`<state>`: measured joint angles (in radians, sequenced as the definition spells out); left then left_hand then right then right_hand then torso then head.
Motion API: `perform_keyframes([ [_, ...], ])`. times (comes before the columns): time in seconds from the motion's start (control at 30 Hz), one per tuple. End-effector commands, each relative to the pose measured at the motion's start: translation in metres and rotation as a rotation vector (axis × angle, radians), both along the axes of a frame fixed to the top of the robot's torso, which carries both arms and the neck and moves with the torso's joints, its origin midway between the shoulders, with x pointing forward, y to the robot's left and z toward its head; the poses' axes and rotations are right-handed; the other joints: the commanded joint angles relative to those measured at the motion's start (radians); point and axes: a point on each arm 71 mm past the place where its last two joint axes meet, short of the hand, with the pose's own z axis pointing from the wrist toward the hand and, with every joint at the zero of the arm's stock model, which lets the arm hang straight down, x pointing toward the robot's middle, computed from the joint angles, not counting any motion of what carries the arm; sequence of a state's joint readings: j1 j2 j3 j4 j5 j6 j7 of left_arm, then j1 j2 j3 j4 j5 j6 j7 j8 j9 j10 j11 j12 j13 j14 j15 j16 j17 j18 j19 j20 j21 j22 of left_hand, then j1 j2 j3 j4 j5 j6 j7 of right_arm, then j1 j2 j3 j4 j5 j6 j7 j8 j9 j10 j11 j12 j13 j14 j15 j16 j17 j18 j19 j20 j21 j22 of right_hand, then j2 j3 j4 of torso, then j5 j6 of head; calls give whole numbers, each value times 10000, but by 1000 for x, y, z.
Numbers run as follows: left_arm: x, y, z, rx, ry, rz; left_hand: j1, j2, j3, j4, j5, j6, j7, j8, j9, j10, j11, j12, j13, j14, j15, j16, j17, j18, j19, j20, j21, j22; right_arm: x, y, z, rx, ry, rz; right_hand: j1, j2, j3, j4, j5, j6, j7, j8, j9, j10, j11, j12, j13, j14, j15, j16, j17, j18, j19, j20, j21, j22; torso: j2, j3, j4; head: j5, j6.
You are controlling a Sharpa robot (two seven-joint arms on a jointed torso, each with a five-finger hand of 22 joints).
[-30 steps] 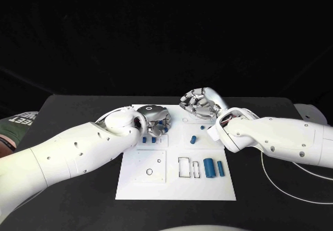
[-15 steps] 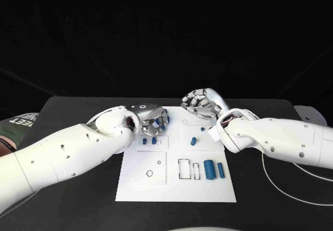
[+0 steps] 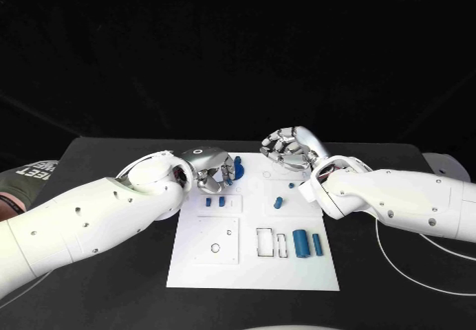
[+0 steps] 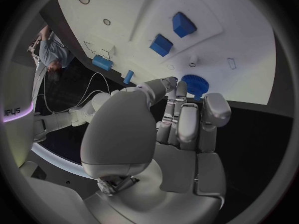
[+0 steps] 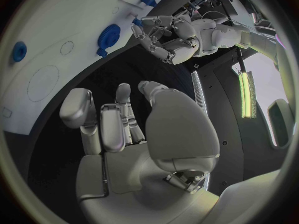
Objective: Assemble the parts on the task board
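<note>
The silver left hand [image 3: 210, 168] covers the far-left corner of the flat white task board [image 3: 253, 271], leaving just an edge of the round blue toothed part [image 3: 237, 165] visible from the head camera. The white right arm [image 3: 397, 199] hides the board's right rim. Small outlined markings near the blue cylinders [image 3: 307, 243] are too small to read.

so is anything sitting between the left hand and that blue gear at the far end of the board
Nothing visible does. In the left wrist view the left hand has its fingertips just short of the blue gear, with only bare task board between them. The right hand is off to the side.
</note>
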<state>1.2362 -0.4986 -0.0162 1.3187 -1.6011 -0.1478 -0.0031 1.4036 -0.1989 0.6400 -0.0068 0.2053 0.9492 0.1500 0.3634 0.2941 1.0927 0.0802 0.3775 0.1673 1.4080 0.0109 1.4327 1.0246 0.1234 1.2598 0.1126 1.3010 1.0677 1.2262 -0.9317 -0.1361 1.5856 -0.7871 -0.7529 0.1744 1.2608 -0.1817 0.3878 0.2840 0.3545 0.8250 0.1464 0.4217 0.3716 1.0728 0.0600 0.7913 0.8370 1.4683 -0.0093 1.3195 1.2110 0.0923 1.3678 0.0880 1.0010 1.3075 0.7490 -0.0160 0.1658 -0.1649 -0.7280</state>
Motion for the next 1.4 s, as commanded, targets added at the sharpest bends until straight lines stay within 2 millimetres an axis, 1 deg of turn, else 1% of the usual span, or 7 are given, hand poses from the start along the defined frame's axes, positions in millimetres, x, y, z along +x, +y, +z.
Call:
perform_keyframes([
  [0.03, 0, 4, 1, -12, 130, 163, -123, 1, -45, 3, 12, 73, 8, -51, 13, 81, 10, -64, 5, 41, -19, -27, -20, -103, 33, -27, 13, -18, -1, 1, 1, 2, -95, 82, -63, -70, 37, -2, 62, -38, -16, 33, 7, 15, -11, -36, -8, 58, -65, -63, 0, 143, -54, 12, -65, 110, 8, 8, 8, 3, -19],
  [0.23, 1, 16, 2, 30, 190, 412, -178, -1, -74, 31, 13, 108, -2, -59, 19, 114, 0, -96, 8, 25, -26, -47, -99, -108, 46, -28, 21, 1, -1, 1, 1, 6, -90, 86, -63, -70, 37, -2, 62, -38, -16, 33, 7, 15, -11, -36, -8, 58, -65, -63, 0, 143, -54, 12, -65, 110, 0, 1, 28, 38, -28],
  [0.53, 5, 26, 1, 141, 358, 688, -228, 3, -100, 63, 12, 141, -12, -66, 25, 146, -10, -125, 12, 20, -33, -59, -148, -113, 61, -32, 30, 22, -1, 1, 1, 12, -87, 102, -63, -70, 37, -2, 62, -38, -16, 33, 7, 15, -11, -36, -8, 58, -65, -63, 0, 143, -54, 12, -65, 110, 4, -1, 11, 72, -42],
  [0.6, 5, 26, 1, 150, 369, 714, -232, 5, -101, 66, 13, 145, -13, -66, 26, 150, -11, -128, 13, 13, -34, -66, -175, -114, 65, -32, 33, 27, -1, 1, 1, 12, -87, 105, -63, -70, 37, -2, 62, -38, -16, 33, 7, 15, -11, -36, -8, 58, -65, -63, 0, 143, -54, 12, -65, 110, 4, -3, 12, 79, -39],
  [0.93, 7, 26, -2, 242, 508, 773, -302, 6, -138, 115, 8, 172, -23, -82, 32, 177, -17, -171, 16, 0, -41, -84, -243, -109, 52, -39, 16, 3, -1, 1, 1, 16, -82, 118, -81, -64, 38, 3, 63, -34, -19, 39, 9, 28, -14, -43, -31, 60, -67, -71, -2, 141, -46, 10, -59, 112, 8, 13, -4, 99, -54],
  [1.23, 8, 22, -3, 297, 604, 716, -307, 15, -140, 122, 11, 177, -28, -86, 33, 183, -23, -182, 16, -7, -43, -92, -273, -104, 38, -41, 1, -22, -2, 2, 1, 22, -81, 134, -81, -64, 38, 3, 63, -34, -19, 39, 9, 28, -14, -43, -31, 60, -67, -71, -2, 141, -46, 10, -59, 112, 2, 12, -14, 112, -74],
  [1.4, 7, 21, -4, 344, 668, 654, -306, 18, -139, 123, 12, 180, -30, -87, 34, 186, -25, -185, 17, -12, -44, -98, -294, -104, 38, -42, 1, -21, -2, 2, 1, 27, -83, 143, -81, -64, 38, 3, 63, -34, -19, 39, 9, 28, -14, -43, -31, 60, -67, -71, -2, 141, -46, 10, -59, 112, 3, 13, -6, 105, -84],
])
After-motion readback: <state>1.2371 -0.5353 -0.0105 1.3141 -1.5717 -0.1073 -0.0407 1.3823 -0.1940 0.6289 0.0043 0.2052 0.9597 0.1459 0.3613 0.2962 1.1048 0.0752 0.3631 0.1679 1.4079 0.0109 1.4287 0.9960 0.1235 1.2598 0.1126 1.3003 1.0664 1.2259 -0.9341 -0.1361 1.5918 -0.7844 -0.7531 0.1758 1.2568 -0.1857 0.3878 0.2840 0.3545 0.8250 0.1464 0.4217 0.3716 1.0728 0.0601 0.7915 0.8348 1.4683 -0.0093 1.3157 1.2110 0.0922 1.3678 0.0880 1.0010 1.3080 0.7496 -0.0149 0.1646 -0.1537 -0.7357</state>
